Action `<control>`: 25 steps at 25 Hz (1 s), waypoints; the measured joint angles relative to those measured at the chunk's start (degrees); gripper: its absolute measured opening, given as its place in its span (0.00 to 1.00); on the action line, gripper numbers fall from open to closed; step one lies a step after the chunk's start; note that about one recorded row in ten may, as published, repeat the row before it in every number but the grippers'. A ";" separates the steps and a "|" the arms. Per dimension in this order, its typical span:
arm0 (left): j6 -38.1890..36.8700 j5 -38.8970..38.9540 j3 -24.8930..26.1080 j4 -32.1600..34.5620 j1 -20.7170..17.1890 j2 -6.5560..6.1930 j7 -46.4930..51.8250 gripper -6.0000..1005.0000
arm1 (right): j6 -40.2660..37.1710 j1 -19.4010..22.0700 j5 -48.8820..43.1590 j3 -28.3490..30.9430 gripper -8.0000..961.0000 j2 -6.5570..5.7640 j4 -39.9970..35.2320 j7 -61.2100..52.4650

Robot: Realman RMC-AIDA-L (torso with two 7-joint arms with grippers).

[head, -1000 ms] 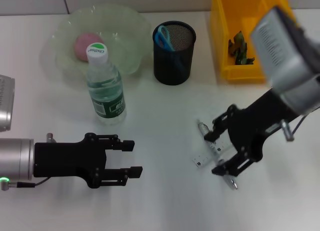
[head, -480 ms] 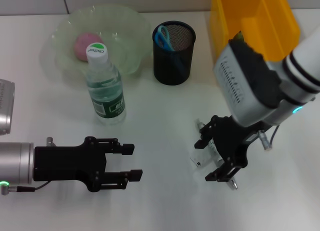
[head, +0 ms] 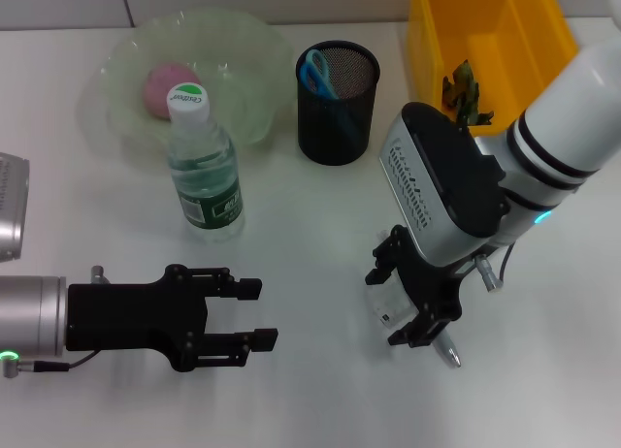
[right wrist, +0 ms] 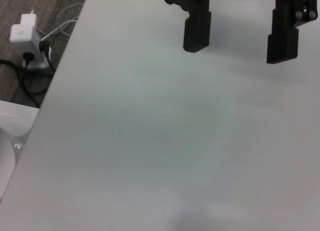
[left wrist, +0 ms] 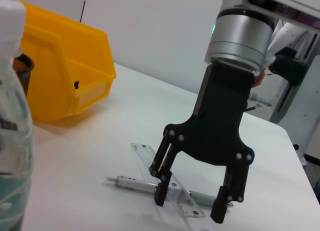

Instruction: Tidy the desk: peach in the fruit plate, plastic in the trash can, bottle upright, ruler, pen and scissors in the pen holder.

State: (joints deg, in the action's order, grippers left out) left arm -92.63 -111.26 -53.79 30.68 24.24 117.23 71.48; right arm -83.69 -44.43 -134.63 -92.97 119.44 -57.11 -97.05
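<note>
White desk surface (head: 320, 390), right gripper (left wrist: 192, 203) spread wide, fingers straddling clear plastic ruler (left wrist: 165, 183) and grey pen (left wrist: 131, 183), left gripper (head: 254, 313) idle, open, well apart.

Counted on the desk: one bottle (head: 202, 167), one peach (head: 157, 86), one fruit plate (head: 254, 50), one pen holder (head: 337, 126), one pair of scissors (head: 315, 73), one yellow bin (head: 490, 41), one ruler (left wrist: 165, 180), one pen (left wrist: 134, 183). Two grippers: left gripper (head: 254, 313), right gripper (left wrist: 191, 207).
</note>
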 joint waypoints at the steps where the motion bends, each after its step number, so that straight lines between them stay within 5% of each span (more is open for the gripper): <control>1: 0.00 0.00 0.00 0.00 0.00 0.00 0.00 0.68 | 0.00 0.00 0.00 0.00 0.78 0.00 0.00 0.00; 9: 0.08 0.00 0.57 0.02 -0.07 0.02 0.48 0.68 | 3.08 -0.68 0.00 -0.70 0.77 0.09 1.88 0.32; 18: 0.26 -0.01 0.80 -0.09 -0.16 0.08 0.51 0.68 | 2.96 0.38 0.38 0.08 0.51 0.07 0.34 0.87; 22: 0.20 -0.01 0.81 -0.07 -0.17 0.10 0.51 0.68 | 0.72 1.90 0.68 3.88 0.42 -0.07 -2.87 1.05; 25: 0.05 -0.01 0.95 0.10 -0.23 0.10 0.51 0.68 | -3.82 4.31 3.62 12.65 0.40 -0.14 -8.14 2.14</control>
State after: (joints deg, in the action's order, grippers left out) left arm -92.58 -111.28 -52.83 30.77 24.01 117.34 71.99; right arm -87.51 -40.12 -131.00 -80.32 119.30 -65.25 -94.91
